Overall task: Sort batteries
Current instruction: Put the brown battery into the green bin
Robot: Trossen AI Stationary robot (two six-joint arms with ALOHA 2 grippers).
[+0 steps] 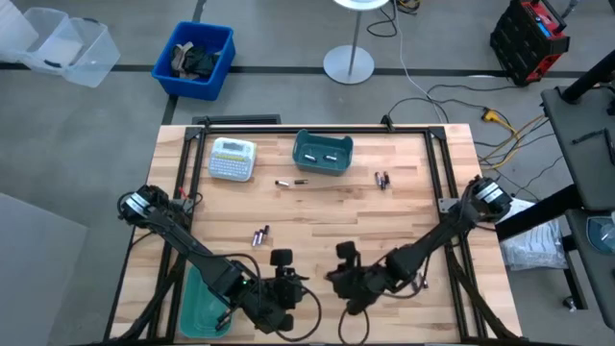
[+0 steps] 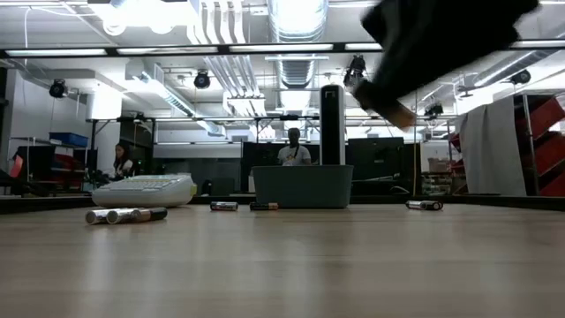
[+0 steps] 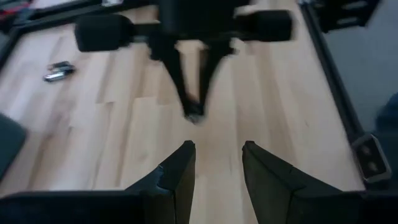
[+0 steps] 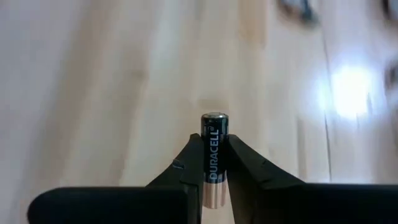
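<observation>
Where lettering reads DURACELL, battery [image 4: 213,155] between right claw [image 4: 214,163] fingers.

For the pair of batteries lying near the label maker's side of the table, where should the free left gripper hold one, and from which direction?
Grip one battery of the pair at mid-length, across its round body, descending from above: they lie flat on the table, ends exposed. They lie close together, so separating them may be needed. The left gripper is open; the right gripper already holds a Duracell battery.
</observation>
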